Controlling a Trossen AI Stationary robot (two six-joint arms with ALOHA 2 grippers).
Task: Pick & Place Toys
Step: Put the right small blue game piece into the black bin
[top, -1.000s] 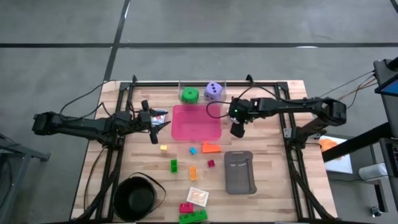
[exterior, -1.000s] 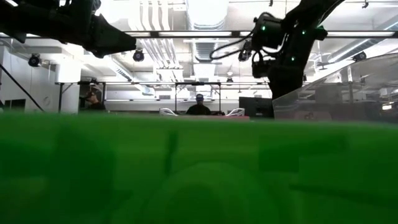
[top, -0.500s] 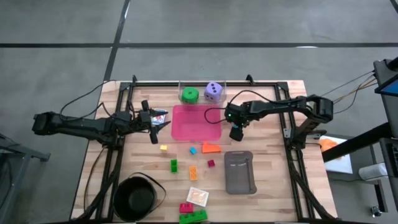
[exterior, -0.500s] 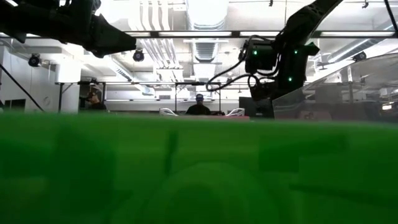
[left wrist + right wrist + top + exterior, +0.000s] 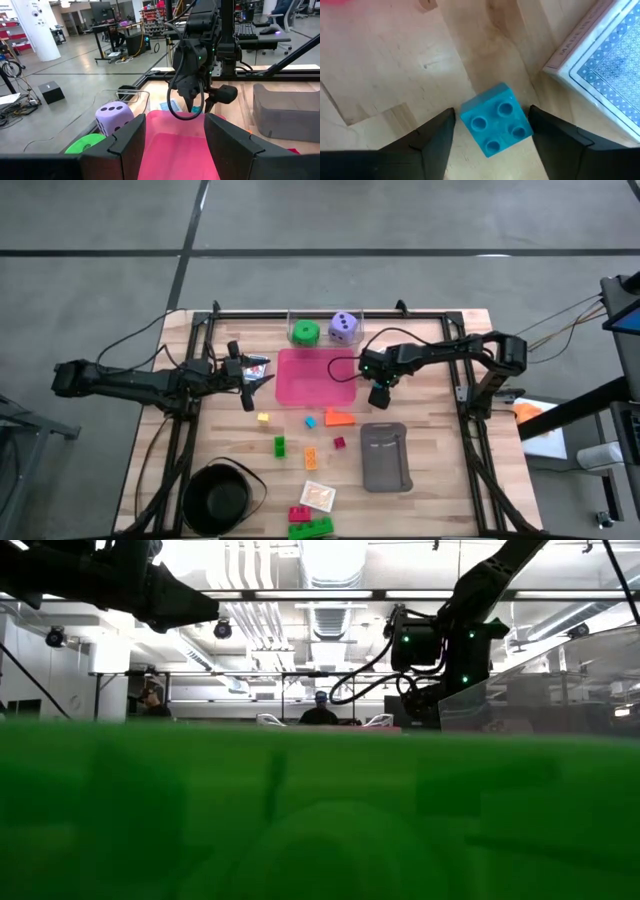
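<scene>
So your table (image 5: pixel 430 345) was pretty busy at this point. The biggest thing near your right pincer (image 5: pixel 378 394) was the pink tray (image 5: pixel 315 377), which sat just beside it on the side facing the left arm. The grey tray (image 5: pixel 386 456) lay near the right pincer too, on the side away from the dice. The purple die (image 5: pixel 343 327) and the green die (image 5: pixel 305 333) stood next to each other past the far edge of the pink tray, well apart from both pincers. Your left pincer (image 5: pixel 175 122) hung at the opposite edge of the pink tray, spread wide with nothing between its fingers, looking across the tray toward the right arm. The orange brick (image 5: pixel 339 418) lay close to the right pincer, between the pink and grey trays. A blue card (image 5: pixel 607 70) lay flat on the wood just beside the right pincer, off to one side of it. The real action was the small blue brick (image 5: pixel 495 125). It sat on the wood studs up, right between the right pincer's fingers (image 5: pixel 432 142). That pincer was spread around the brick, with one finger on each side and very close to its corners. As far as I could see the brick hadn't been lifted.
</scene>
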